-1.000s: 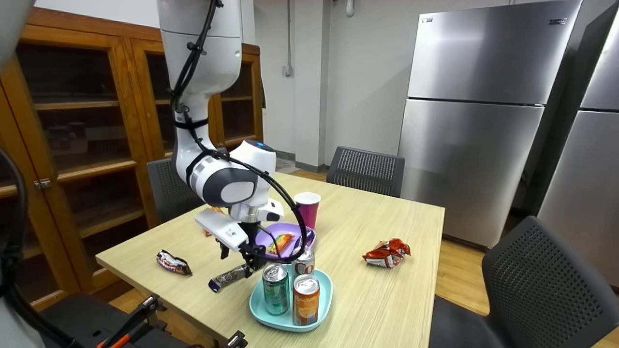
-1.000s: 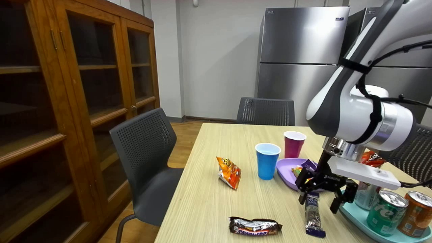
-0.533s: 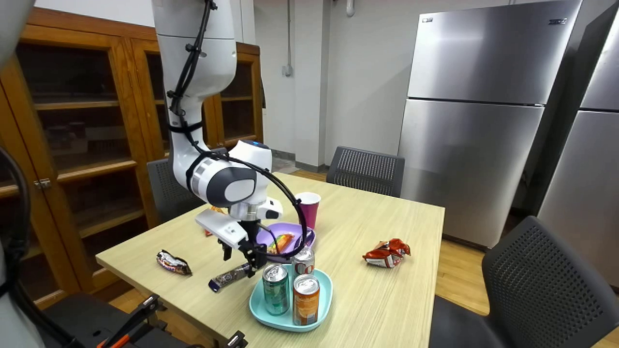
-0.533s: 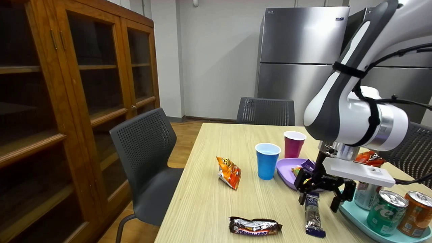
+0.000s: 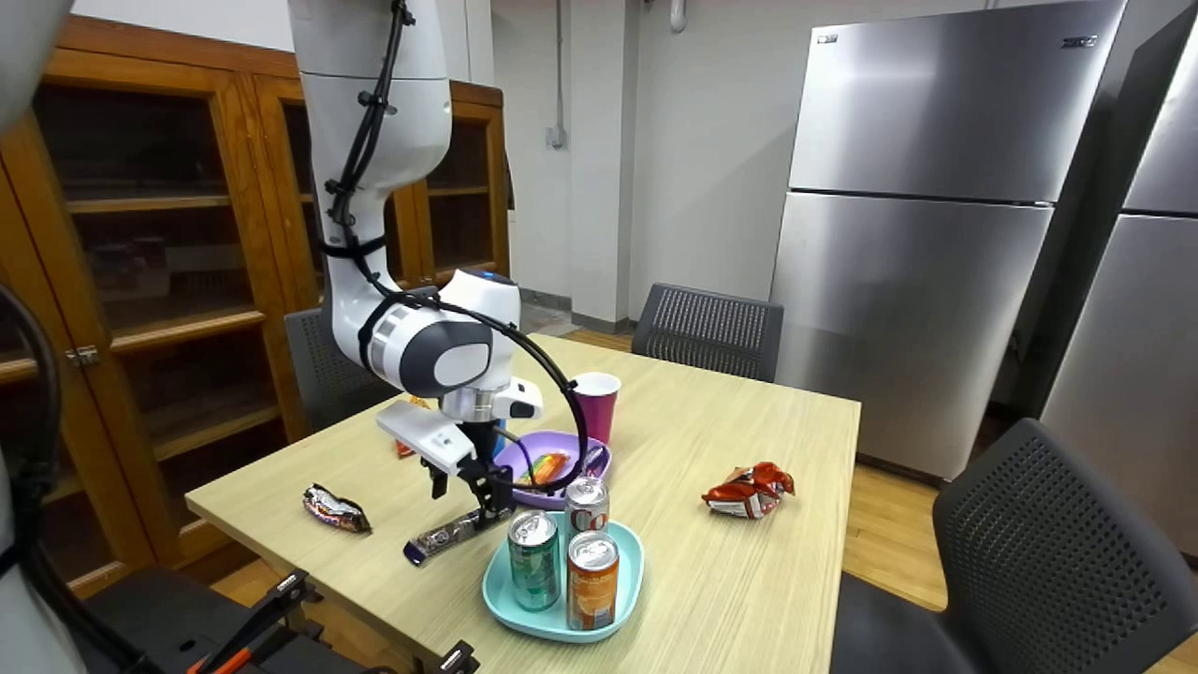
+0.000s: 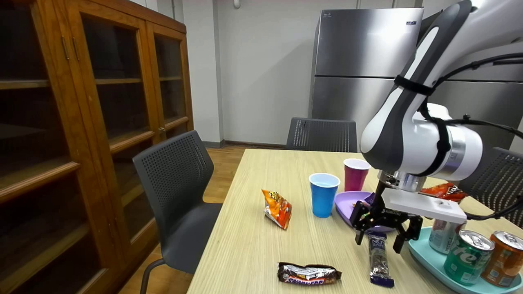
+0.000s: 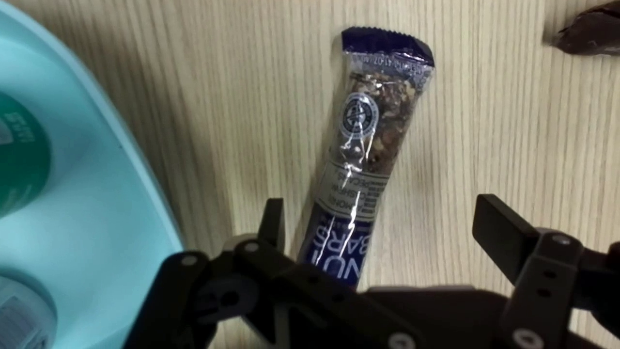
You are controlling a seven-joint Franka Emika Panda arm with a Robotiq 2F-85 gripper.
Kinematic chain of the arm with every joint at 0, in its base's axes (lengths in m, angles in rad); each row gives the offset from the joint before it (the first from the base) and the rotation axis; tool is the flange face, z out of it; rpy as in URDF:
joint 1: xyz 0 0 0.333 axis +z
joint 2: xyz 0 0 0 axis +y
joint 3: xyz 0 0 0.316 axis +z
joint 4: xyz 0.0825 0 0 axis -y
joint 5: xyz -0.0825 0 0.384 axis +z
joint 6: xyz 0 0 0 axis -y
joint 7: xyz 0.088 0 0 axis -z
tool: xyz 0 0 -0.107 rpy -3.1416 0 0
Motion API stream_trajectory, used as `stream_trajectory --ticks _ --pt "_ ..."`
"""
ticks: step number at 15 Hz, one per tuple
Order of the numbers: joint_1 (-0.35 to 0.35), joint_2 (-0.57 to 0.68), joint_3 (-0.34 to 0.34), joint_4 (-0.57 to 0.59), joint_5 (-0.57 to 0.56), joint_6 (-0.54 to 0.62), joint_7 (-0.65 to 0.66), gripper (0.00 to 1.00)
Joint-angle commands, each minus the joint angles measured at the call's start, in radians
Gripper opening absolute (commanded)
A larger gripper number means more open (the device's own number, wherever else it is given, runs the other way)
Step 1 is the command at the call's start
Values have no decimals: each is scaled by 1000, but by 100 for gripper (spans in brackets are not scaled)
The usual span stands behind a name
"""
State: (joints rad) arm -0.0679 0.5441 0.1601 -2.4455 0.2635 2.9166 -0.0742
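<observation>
A nut bar in a clear and dark blue wrapper lies flat on the table. My gripper hangs over its blue-lettered end with jaws wide apart and nothing held. In the wrist view the bar runs between the two fingers, nearer the left one, with bare table showing on both sides. The gripper's body hides the bar's near end there. In both exterior views the gripper stands above the bar, between a purple plate and a turquoise tray. Whether the fingertips touch the table I cannot tell.
The tray carries a green can, an orange can and a silver can. A brown candy bar, an orange snack bag, a blue cup, a magenta cup and a red bag stand or lie around.
The arm and gripper have shifted a little to the left in the second exterior view. The jaws stay apart, and the nut bar and other objects lie where they were.
</observation>
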Motion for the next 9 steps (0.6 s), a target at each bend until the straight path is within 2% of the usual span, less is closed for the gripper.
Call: stream_trajectory --ticks 1,7,8,9 --pt "22 19 -21 24 -29 -4 51 100" --pt "32 34 -32 36 -32 0 64 100" --pt "33 35 -32 34 -36 5 59 75" --pt "33 37 -31 36 -36 4 59 74"
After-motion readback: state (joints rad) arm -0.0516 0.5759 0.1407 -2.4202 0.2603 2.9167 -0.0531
